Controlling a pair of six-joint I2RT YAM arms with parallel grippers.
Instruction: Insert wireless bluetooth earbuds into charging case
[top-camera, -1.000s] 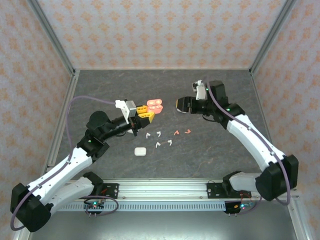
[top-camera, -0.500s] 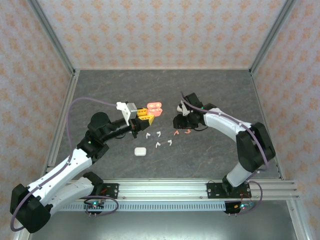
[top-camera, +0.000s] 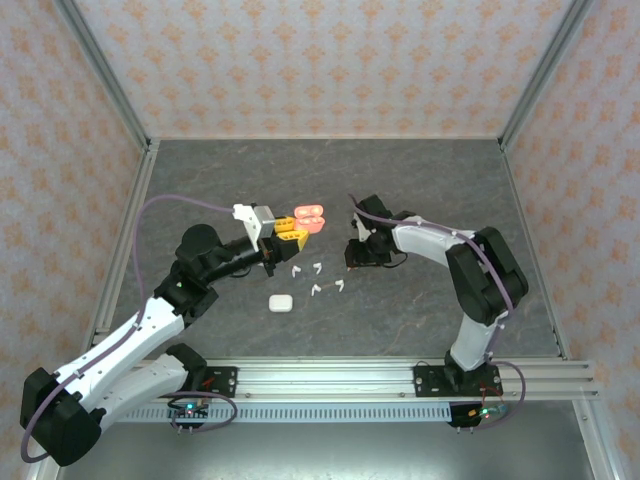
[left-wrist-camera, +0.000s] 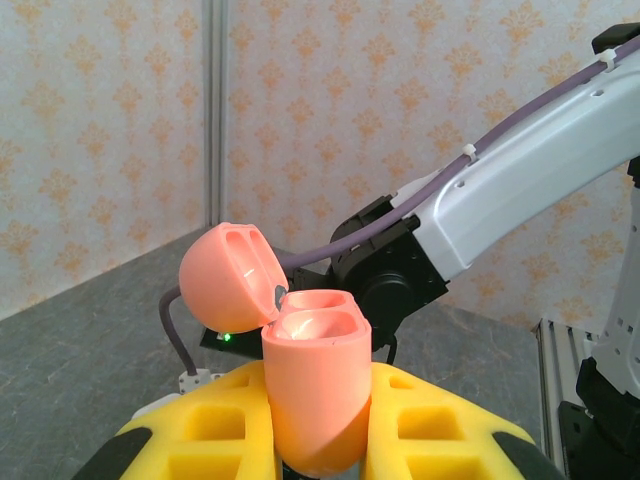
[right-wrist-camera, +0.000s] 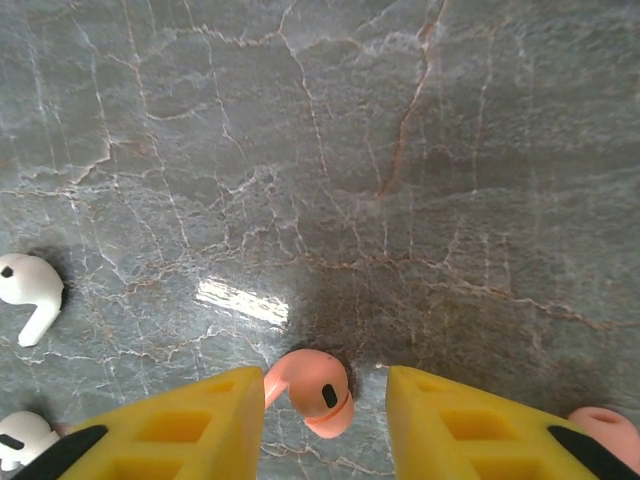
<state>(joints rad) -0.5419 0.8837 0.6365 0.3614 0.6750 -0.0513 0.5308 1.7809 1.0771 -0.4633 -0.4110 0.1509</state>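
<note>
My right hand (right-wrist-camera: 325, 420) straddles the coral earbud (right-wrist-camera: 315, 392) on the counter (right-wrist-camera: 400, 150), jaws apart and gripping nothing; an off-centre pinch could flick it away from the open case (left-wrist-camera: 310, 400) my left hand (left-wrist-camera: 320, 445) clamps.

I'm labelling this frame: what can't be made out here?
Top external: the right gripper hides the coral earbud and the second coral earbud.
Right wrist: that second one is cut off by the right edge; a white earbud sits partly behind a finger.
Left wrist: the coral case shows its sockets from the rim, so their depths are out of sight.
</note>
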